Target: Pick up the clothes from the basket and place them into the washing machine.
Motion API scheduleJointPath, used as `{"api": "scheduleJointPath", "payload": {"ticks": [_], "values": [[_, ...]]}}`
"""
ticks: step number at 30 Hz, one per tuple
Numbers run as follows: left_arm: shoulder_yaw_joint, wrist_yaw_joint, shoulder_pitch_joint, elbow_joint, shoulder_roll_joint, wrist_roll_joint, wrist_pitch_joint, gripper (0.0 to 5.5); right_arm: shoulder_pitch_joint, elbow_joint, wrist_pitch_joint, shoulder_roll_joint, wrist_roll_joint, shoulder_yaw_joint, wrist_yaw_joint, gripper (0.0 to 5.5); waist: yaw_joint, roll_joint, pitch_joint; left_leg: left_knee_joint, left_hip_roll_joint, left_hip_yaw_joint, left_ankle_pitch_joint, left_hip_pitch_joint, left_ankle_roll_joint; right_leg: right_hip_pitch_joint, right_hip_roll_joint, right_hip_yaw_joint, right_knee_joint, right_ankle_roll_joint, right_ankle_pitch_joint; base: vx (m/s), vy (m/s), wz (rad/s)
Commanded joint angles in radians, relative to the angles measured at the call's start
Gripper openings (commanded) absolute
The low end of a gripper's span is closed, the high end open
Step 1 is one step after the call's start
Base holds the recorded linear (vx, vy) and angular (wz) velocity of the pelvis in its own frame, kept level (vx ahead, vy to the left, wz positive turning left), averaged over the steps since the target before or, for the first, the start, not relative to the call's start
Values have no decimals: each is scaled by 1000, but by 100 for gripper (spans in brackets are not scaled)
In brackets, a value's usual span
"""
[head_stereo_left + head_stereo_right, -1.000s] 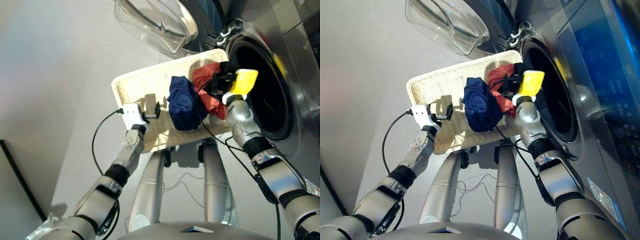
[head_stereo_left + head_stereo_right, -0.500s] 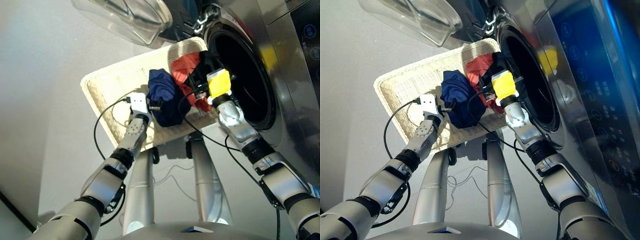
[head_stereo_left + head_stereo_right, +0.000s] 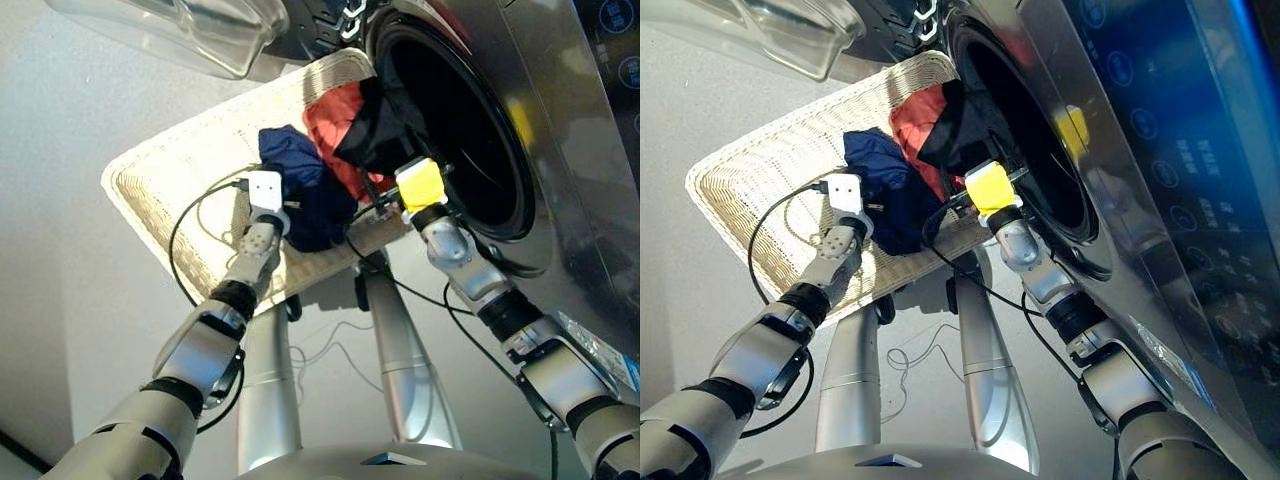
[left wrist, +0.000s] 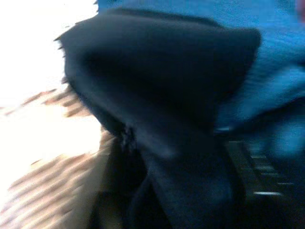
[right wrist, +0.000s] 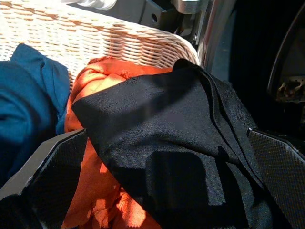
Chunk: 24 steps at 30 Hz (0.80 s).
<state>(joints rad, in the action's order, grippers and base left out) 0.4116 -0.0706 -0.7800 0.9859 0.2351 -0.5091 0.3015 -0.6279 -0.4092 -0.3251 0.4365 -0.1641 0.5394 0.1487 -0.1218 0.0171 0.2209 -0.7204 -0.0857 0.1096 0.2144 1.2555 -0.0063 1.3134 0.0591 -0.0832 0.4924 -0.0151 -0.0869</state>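
1. Clothes are lying in three pieces at the machine end of the basket [image 3: 150, 175], which is sitting in front of the washing machine [image 3: 560, 150] with one corner just beside the drum mouth [image 3: 460, 120]
2. A black garment [image 3: 375, 130] is lying below the right gripper [image 3: 385, 205], draping over the basket's rim and against the lower edge of the drum mouth; the right wrist view is showing the two black fingers [image 5: 281, 167] standing wide apart with the black cloth [image 5: 181, 143] spreading between them, so they are not pinching it
3. A coral red garment [image 3: 335, 115] is lying under and beside the black one, touching it, near the basket's far corner
4. A navy blue garment [image 3: 305, 185] is bunching in the middle of the basket, touching the red one on its machine side
5. The left gripper [image 3: 290, 205] is pressing against the near edge of the navy garment; the left wrist view is filling with dark blue cloth [image 4: 162, 95] over the woven base, and it is hiding the fingers, so I cannot tell how the jaws are standing
6. The clear glass door [image 3: 180, 30] is standing swung open beyond the basket's far side
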Motion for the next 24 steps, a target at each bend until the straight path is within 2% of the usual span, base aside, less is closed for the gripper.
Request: {"api": "scheduleJointPath", "payload": {"ticks": [1, 6, 8, 9, 12, 15, 17, 18, 24], "values": [[-13, 11, -12, 40, -28, 5, 14, 0, -6, 93, -40, -63, 4, -21, -8, 550, -6, 6, -8, -15, 19, 0, 0, -4, 34, -48, -2, 92, -10, -26, 29, 0, 0, 0], [-17, 36, 34, -22, -39, -50, 36, 0, 12, 54, -35, -58, 30, -14, -8, 550, 7, 17, -17, 78, 32, 1, -31, -80, 30, -111, -33, 93, -68, -31, 7, 0, 0, 0], [-18, 41, 43, -30, -40, -62, 40, 0, 12, 50, -31, -52, 59, -11, -3, 550, 10, 17, -16, 97, 36, 1, -37, -98, 29, -131, -39, 93, -80, -32, 5, 13, -25, 104], [-25, 67, 79, -81, -44, -107, 52, 0, 15, 27, -23, -33, 122, 4, 3, 550, 22, 20, -15, 147, 42, -5, -58, -140, 24, -176, -56, 97, -111, -34, -3, 30, -45, 197], [-41, 115, 138, -162, -55, -191, 64, 0, 22, 9, -14, 13, 223, 31, 6, 550, 35, 23, -11, 211, 58, -3, -81, -205, 19, -243, -72, 102, -150, -37, -12, 15, -47, 217], [-34, 159, 200, -246, -59, -246, 69, 0, 30, -16, -7, 54, 309, 70, -12, 550, 51, 25, -9, 264, 76, -12, -103, -269, 14, -313, -85, 110, -192, -40, -21, 9, -48, 232], [-30, 179, 220, -276, -62, -271, 69, 0, 25, -20, -8, 69, 353, 96, -22, 550, 57, 27, -10, 280, 79, -13, -110, -292, 12, -335, -88, 114, -202, -42, -22, -6, -42, 211], [-30, 211, 252, -328, -69, -319, 68, 0, 10, -28, -4, 92, 439, 140, -30, 550, 68, 27, -14, 293, 87, -16, -116, -316, 10, -367, -91, 121, -215, -42, -20, 0, 0, 0], [-1, 250, 305, -461, -75, -409, 62, 0, -26, -64, 3, 91, 544, 226, -50, 550, 97, 29, -25, 326, 103, -32, -132, -379, 11, -437, -97, 132, -237, -43, -15, -2, -10, 21]]}}
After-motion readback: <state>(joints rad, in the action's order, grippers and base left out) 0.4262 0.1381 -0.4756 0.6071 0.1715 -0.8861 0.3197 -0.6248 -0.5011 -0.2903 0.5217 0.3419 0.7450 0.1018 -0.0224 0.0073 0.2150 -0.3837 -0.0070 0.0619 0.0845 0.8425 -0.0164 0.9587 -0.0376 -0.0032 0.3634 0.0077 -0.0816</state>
